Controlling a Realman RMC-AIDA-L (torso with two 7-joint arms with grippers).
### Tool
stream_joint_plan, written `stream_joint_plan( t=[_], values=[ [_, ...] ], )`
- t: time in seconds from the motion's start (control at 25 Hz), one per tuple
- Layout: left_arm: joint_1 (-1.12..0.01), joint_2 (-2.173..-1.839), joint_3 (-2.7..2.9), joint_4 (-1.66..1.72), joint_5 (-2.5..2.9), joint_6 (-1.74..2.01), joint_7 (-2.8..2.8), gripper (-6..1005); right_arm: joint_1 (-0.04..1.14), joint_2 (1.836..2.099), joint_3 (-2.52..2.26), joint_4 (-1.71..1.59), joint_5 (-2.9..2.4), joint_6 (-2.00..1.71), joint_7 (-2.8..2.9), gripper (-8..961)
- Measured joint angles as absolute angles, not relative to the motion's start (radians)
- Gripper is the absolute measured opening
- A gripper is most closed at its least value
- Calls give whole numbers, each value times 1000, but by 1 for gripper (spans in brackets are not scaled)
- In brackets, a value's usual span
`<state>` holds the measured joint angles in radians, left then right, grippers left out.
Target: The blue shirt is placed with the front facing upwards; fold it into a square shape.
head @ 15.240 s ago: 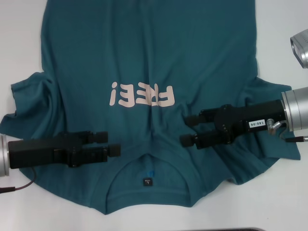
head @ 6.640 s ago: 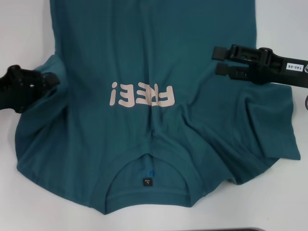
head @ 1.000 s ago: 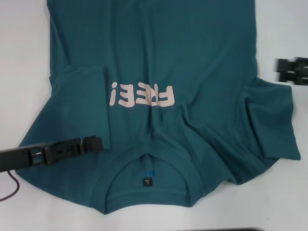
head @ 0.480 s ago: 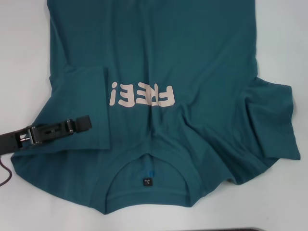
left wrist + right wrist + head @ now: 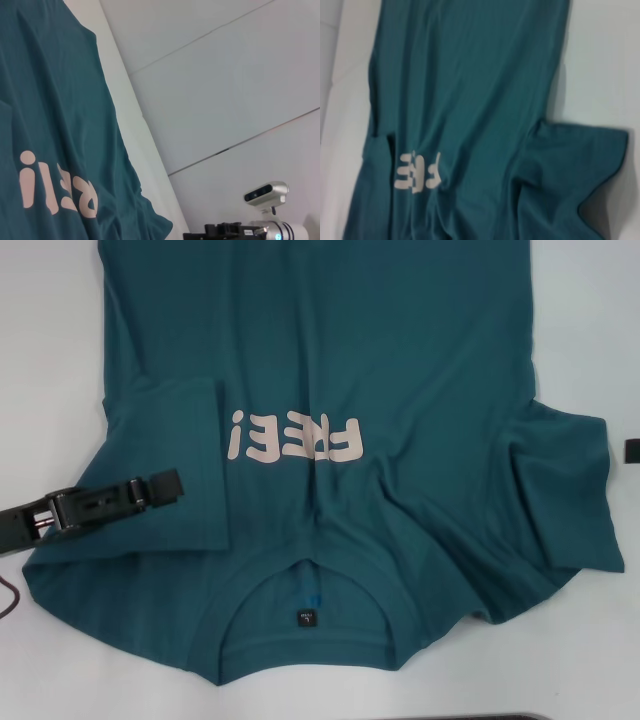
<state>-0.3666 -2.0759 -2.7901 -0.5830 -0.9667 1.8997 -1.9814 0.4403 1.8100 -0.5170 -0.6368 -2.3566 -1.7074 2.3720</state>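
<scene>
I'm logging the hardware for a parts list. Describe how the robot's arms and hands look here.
The left hand is black and boxy, with metal fittings and thin red wiring further back; a dark cable trails near the edge. The right hand is black too, on a silver arm with a camera mounted on it.

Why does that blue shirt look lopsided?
On the blue shirt, one sleeve is folded in flat under the left gripper; the other sleeve sticks out, rumpled.
</scene>
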Motion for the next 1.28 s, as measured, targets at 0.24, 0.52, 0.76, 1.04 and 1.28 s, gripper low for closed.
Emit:
stream_joint_plan(
  t=[0.24,0.52,0.76,1.04,1.28],
  values=[
    [-366,-2075,-2793,-583,-967,1902,-1982,627,479,1839,-518,-637,-2402,-1657,2372,862],
    [-367,-2076,-2792,-580,-967,1902,-1979,627,502,1862,-532,-645,-2414,-1628,2359,862],
    [-367,-2077,-2792,-580,-966,1902,-1979,626,505,1865,-554,-646,-2415,-1612,2358,862],
    [-367,-2077,-2792,-580,-966,1900,-1979,626,499,1864,-555,-647,-2416,-1584,2353,861],
    [-367,-2078,-2793,-579,-966,1897,-1980,626,507,1884,-555,-647,-2416,-1575,2337,861]
  ],
)
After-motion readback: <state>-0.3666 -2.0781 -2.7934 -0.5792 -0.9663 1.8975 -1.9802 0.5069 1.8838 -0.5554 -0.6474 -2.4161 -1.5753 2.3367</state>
